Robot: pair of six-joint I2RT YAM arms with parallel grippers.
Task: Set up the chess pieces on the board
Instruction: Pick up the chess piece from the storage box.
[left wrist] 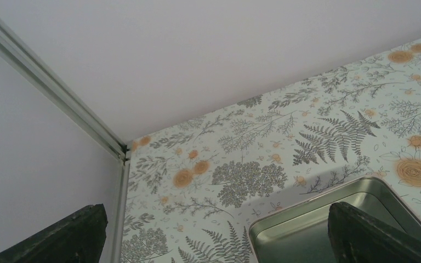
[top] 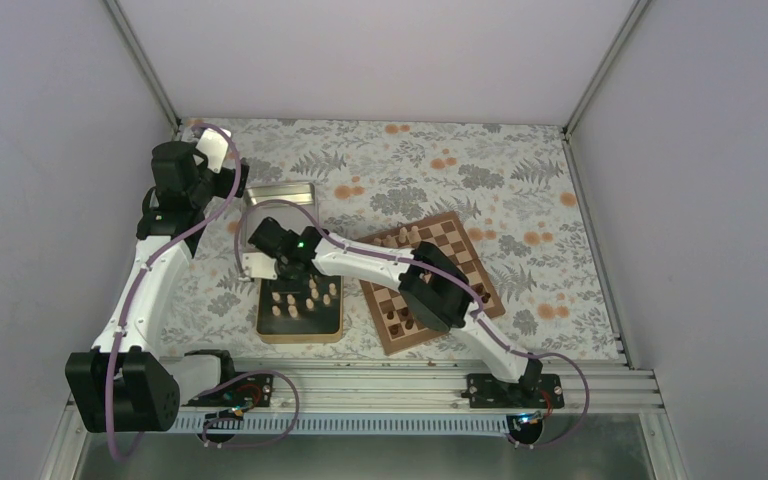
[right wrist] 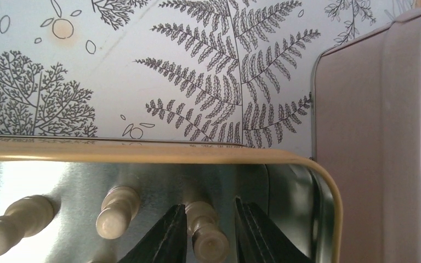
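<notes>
The chessboard lies tilted at centre right. A few pale chess pieces stand along its far edge, and a few dark ones stand near its front corner. Several more pale pieces stand in a gold-rimmed tin left of the board. My right gripper reaches into the tin's far end. In the right wrist view it is open around one pale piece. The left finger touches the piece and the right finger stands apart. My left gripper is open and empty, raised at the back left.
An empty metal tin lies behind the gold-rimmed tin; its corner shows in the left wrist view and its wall in the right wrist view. Grey walls enclose the floral table on three sides. The right arm stretches across the board's middle.
</notes>
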